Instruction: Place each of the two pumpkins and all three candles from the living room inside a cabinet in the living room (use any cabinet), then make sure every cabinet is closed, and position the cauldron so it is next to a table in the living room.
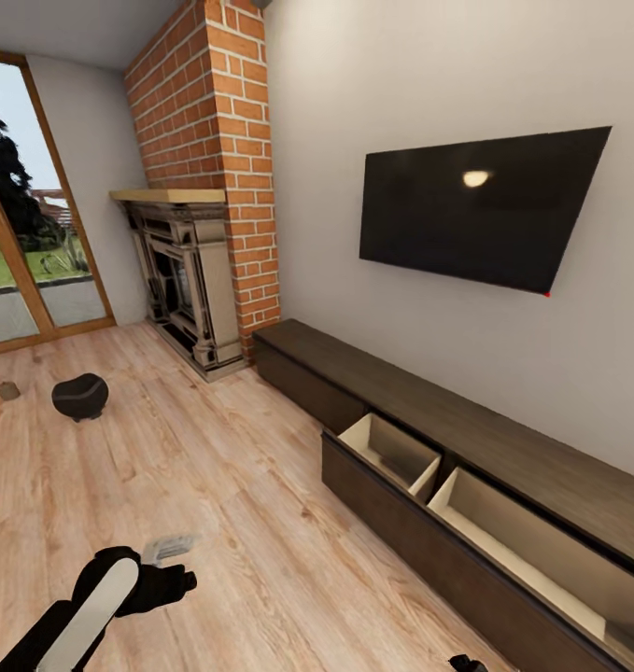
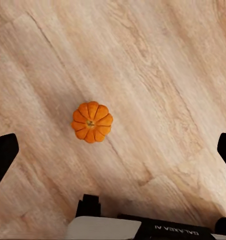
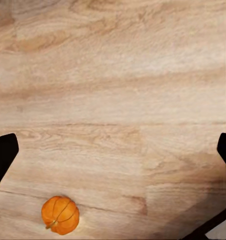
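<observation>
Both pincers are spread over bare floor, a pumpkin [image 2: 92, 121] lying below the left pincer [image 2: 113, 145], which should be centred before closing; farther off, the cabinet [image 1: 419, 467] drawers stand open.

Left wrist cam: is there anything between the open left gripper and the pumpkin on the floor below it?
Nothing visible. The pumpkin sits alone, stem up, on bare wood floor, between the spread fingertips of the left gripper. The jaws stand wide open, with nothing lying over or beside the pumpkin.
</observation>
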### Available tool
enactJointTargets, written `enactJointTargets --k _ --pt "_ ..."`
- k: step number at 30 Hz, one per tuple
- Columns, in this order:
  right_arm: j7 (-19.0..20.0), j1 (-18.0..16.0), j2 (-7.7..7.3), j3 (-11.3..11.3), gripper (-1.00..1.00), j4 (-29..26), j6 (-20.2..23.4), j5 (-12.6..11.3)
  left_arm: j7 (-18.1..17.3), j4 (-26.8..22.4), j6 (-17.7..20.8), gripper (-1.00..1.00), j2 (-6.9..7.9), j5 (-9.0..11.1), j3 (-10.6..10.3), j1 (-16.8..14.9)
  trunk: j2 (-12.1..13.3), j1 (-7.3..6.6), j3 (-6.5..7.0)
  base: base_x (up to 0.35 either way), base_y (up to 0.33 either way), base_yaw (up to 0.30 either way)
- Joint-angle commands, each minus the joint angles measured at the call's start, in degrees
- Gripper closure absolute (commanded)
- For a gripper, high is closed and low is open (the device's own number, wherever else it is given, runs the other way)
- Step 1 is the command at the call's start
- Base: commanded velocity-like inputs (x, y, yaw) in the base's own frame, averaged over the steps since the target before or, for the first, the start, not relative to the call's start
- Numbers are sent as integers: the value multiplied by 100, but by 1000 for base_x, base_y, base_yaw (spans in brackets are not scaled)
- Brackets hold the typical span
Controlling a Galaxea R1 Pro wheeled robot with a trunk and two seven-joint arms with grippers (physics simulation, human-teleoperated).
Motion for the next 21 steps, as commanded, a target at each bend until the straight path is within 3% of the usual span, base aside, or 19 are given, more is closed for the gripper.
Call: enactJointTargets --k 1,6,7,10,12,14,15,16,19,21 --pt "-6 -3 -3 40 -100 -3 -28 15 59 58 -27 -100 5 39 -12 -23 38 -23 13 0 0 0" --pt "-157 -9 18 100 -100 -14 -170 910 -2 931 -497 -100 5 -66 -15 -179 239 -133 103 0 0 0" --pt "-204 -15 86 109 -100 -17 -182 1199 -24 1276 -776 -100 10 -142 -21 -204 279 -155 120 0 0 0" --pt "-257 -22 268 112 -100 -19 -193 1625 -148 1768 -1305 -100 19 -367 -34 -221 399 -221 174 0 0 0" --pt "-289 -27 369 112 -100 -22 -195 1874 -521 2210 -1751 -100 20 -683 -40 -226 480 -265 210 0 0 0" --pt "-350 -37 425 116 -100 -55 -188 2011 -1084 2692 -2186 -100 19 -1084 -40 -252 560 -309 246 0 0 0" --pt "-376 -39 434 117 -100 -69 -187 2037 -1229 2811 -2289 -100 17 -1183 -39 -269 600 -331 264 0 0 0" --pt "-526 -47 459 123 -100 -104 -183 2142 -1630 3164 -2567 -100 9 -1448 -35 -328 640 -353 282 0 0 0" --pt "-825 -53 586 127 -100 -137 -195 2479 -1992 3508 -2791 -100 1 -1661 -35 -374 760 -418 336 0 0 0" --pt "-929 -54 680 128 -100 -143 -269 2864 -2111 3620 -2868 -100 0 -1717 -31 -387 760 -418 336 0 0 0"
